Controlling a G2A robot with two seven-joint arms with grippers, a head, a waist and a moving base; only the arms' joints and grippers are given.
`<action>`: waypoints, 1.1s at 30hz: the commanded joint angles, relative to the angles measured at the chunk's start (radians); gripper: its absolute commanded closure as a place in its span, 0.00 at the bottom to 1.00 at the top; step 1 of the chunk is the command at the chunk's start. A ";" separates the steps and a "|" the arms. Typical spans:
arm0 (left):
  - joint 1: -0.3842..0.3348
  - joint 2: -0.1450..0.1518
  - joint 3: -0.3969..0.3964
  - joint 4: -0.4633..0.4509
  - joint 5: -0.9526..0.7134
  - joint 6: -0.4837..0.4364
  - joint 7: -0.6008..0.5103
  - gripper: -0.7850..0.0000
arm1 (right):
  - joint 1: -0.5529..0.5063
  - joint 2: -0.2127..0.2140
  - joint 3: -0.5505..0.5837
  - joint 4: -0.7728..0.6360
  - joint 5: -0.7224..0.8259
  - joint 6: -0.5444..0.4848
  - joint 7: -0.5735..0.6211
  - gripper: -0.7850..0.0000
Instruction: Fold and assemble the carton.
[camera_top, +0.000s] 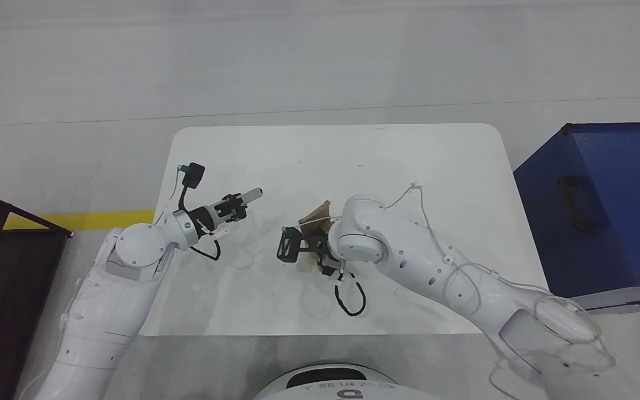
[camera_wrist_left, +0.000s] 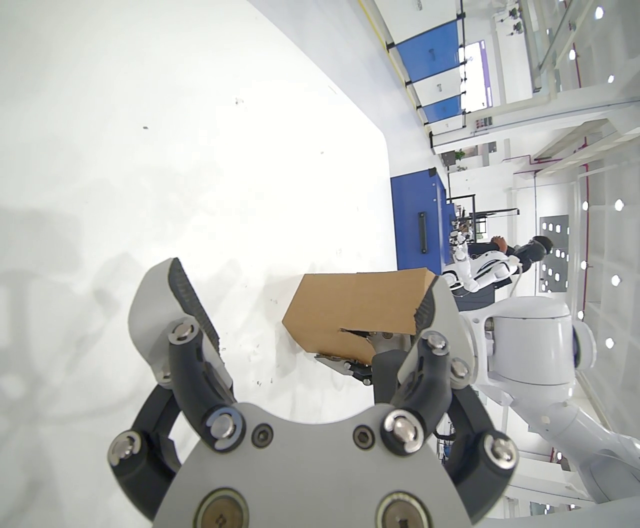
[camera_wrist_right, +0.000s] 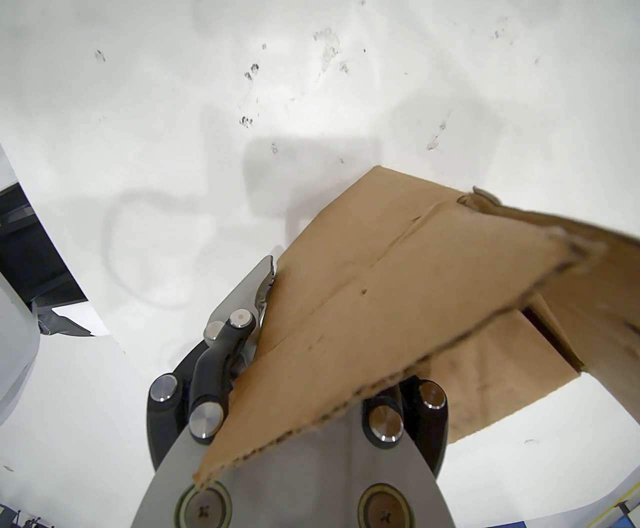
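At the far left, on the grey floor, a yellow line (camera_top: 100, 218) runs toward the edge of the white worktop (camera_top: 430, 160).

On the left part of the worktop, the left gripper (camera_top: 250, 196) points toward the middle. Its two fingers (camera_wrist_left: 150, 305) are spread wide apart and hold nothing. There is a gap between it and the carton.

The carton (camera_top: 318, 213) is near the middle of the worktop. It is plain brown cardboard and it is not a box yet. In the left wrist view the carton (camera_wrist_left: 350, 305) looks like a flat brown panel tipped up on its edge. One slanted corner is low down by the worktop, and there is a short cut in the lower edge. I cannot tell if that corner touches the worktop. In the right wrist view the carton (camera_wrist_right: 380, 310) has fold lines pressed across it, and one flap bends over another flap. The cut edges are rough and a bit frayed. You can see the wavy inside of the cardboard there.

The right gripper (camera_wrist_left: 362, 352) is clamped on the lower edge of the carton, next to the cut. One of its silver fingers (camera_wrist_right: 247, 300) pokes out beside the cardboard. The rest of it is hidden under the brown flap.

Past the right end of the worktop, a big blue bin (camera_top: 585, 200) stands on the floor.
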 joint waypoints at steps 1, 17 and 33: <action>-0.001 0.000 0.000 -0.002 0.003 0.001 0.000 0.00 | 0.001 -0.001 0.000 0.002 0.001 0.004 -0.001 0.69; 0.005 0.001 0.000 -0.012 0.019 -0.001 0.003 0.00 | -0.146 0.086 0.259 -0.341 -0.046 0.044 -0.093 0.22; 0.007 0.002 0.026 -0.028 0.006 -0.008 -0.094 0.00 | -0.487 0.172 0.538 -0.467 -0.099 -0.031 -0.382 0.37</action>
